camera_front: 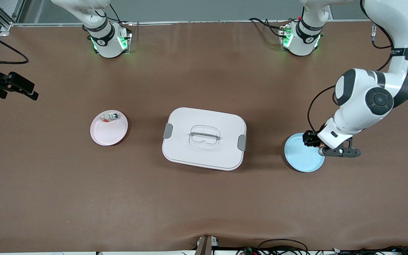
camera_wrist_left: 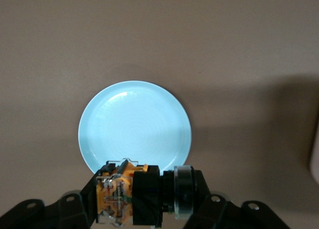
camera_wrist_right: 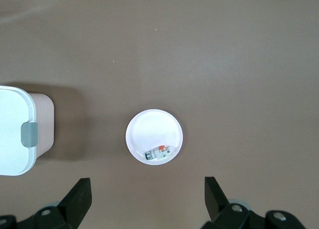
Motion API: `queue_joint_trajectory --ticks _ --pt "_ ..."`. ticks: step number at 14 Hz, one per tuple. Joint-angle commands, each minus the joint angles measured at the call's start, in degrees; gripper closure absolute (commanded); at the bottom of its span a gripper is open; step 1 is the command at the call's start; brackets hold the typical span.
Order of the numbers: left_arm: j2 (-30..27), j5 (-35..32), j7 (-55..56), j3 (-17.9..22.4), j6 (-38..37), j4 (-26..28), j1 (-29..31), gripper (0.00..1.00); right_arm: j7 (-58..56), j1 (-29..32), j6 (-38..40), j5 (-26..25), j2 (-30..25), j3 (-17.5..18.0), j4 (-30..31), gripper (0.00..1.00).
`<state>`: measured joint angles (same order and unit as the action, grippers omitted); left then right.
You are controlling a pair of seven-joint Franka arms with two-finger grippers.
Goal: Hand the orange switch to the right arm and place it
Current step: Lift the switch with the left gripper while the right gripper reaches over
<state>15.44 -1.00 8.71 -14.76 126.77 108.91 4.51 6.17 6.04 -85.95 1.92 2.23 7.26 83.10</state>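
My left gripper (camera_front: pixel 312 139) is shut on the orange switch (camera_wrist_left: pixel 119 196) and holds it well above the edge of the light blue plate (camera_front: pixel 301 159). In the left wrist view the switch lies crosswise between the fingers (camera_wrist_left: pixel 79 209), orange body at one side and round dark button end at the other, with the plate (camera_wrist_left: pixel 134 124) under it. My right gripper (camera_wrist_right: pixel 147 184) is open and empty, high over the table beside the pink plate (camera_wrist_right: pixel 149 129). It shows at the left edge of the front view.
A whitish-clear small part (camera_front: pixel 110 117) with green and red bits lies in the pink plate (camera_front: pixel 108 136) toward the right arm's end. A white lidded box (camera_front: pixel 204 138) with grey clips stands mid-table between the two plates.
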Motion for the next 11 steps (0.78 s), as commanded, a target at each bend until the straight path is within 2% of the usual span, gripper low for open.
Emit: queue_joint_trajectory --ticks 1,7,11 --pt "-0.06 1.7 6.72 -2.28 -6.52 -5.7 -0.03 1.0 -0.02 0.47 0.35 0.01 -0.82 0.39 1.01 0.0" --pt "0.38 8.55 27.98 -10.97 -8.39 -10.99 -1.08 1.0 -0.02 0.9 0.7 0.8 3.56 0.39 1.02 0.0" --pt "2.31 11.98 46.7 -13.18 -8.47 -15.73 -7.21 1.0 -0.2 1.25 2.18 0.62 6.64 0.3 1.19 0.0"
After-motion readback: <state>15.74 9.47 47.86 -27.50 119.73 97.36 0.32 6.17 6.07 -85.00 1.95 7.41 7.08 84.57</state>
